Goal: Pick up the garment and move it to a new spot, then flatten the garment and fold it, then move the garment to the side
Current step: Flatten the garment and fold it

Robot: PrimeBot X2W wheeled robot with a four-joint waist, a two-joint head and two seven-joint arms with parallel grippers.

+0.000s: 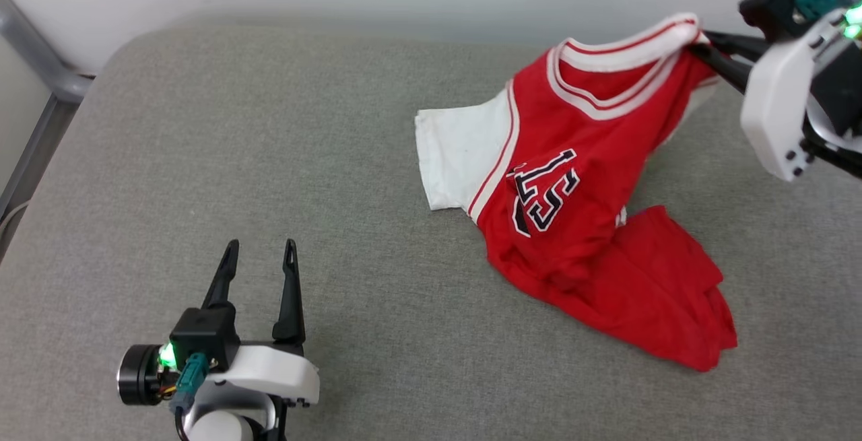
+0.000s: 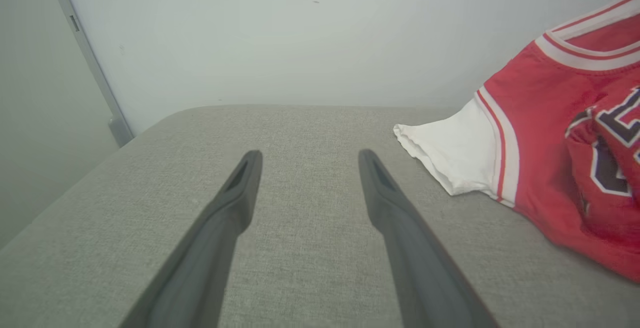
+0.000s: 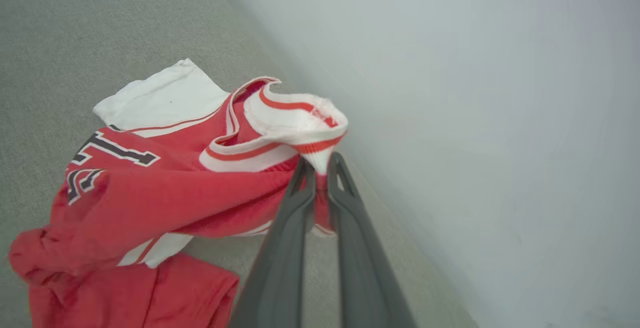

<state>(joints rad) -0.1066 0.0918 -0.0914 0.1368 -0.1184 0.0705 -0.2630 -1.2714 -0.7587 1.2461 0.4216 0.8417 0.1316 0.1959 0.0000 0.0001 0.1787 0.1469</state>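
Jersey [image 1: 572,178] hangs limp from the right claw [image 1: 699,45], pinched shut on its striped collar [image 1: 626,50], hem trailing on the grey cushion [image 1: 269,124] below. Soft, light cloth, probably; shoulder seams suit gripping. The left claw [image 1: 259,259] gapes, well clear.

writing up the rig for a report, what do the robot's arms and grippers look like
Left gripper and right gripper match: two long tapering dark grey fingers slotted near the tips, on a black boxy block, with a white rounded shell, a green light and a teal connector.
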